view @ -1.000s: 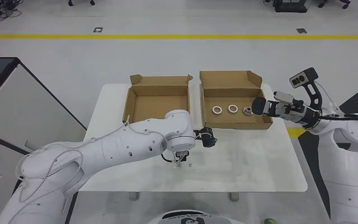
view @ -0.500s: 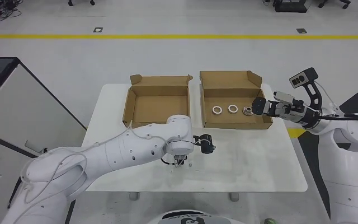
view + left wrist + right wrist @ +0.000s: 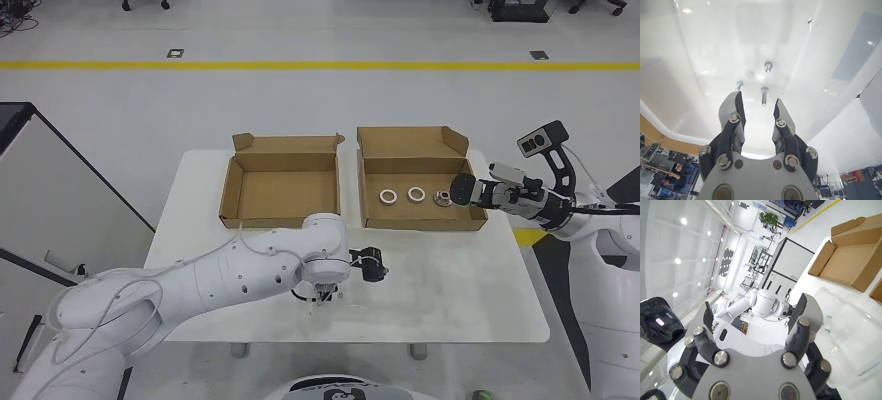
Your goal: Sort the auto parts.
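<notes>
Looking down on a white table (image 3: 450, 290) carrying two open cardboard boxes side by side along its far edge. Finding the left box (image 3: 282, 195) bare inside. Seeing the right box (image 3: 415, 165) holding three ring-shaped parts (image 3: 415, 194) in a row.

Finding the right gripper (image 3: 755, 301) at the right box's right end, near the rings. Noting its fingers spread wide and gripping nothing.

Finding the left gripper (image 3: 758, 102) over the near middle of the table, above a clear plastic tray (image 3: 848, 347). Noting its fingers parted to a middling gap and carrying nothing.

Counting three silver bolts lying loose in the tray. Placing a hex-headed bolt (image 3: 763, 96) just beyond the left fingertips, in line with the gap between them. Placing a second bolt (image 3: 738, 85) just past one fingertip, and a third bolt (image 3: 768, 66) a little farther off.
</notes>
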Controlling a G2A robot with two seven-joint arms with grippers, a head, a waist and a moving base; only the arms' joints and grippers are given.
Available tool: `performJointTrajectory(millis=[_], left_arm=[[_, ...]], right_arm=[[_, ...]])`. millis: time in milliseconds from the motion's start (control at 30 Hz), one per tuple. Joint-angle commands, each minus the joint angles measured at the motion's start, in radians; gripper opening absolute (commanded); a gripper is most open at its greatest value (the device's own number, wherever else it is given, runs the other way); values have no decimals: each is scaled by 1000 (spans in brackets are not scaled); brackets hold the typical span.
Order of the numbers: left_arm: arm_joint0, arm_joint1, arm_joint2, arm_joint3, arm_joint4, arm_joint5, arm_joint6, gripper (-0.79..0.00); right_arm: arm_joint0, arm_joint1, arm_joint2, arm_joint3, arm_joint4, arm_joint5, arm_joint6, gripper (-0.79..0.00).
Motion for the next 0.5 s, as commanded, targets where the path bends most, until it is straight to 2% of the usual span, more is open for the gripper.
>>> performJointTrajectory(millis=[0, 467], left_arm=[[4, -2, 0, 2, 6, 0, 0, -403], [26, -1, 0, 16, 20, 0, 0, -425]], right_arm=[[0, 0, 0, 0, 0, 0, 0, 0], [0, 0, 0, 0, 0, 0, 0, 0]])
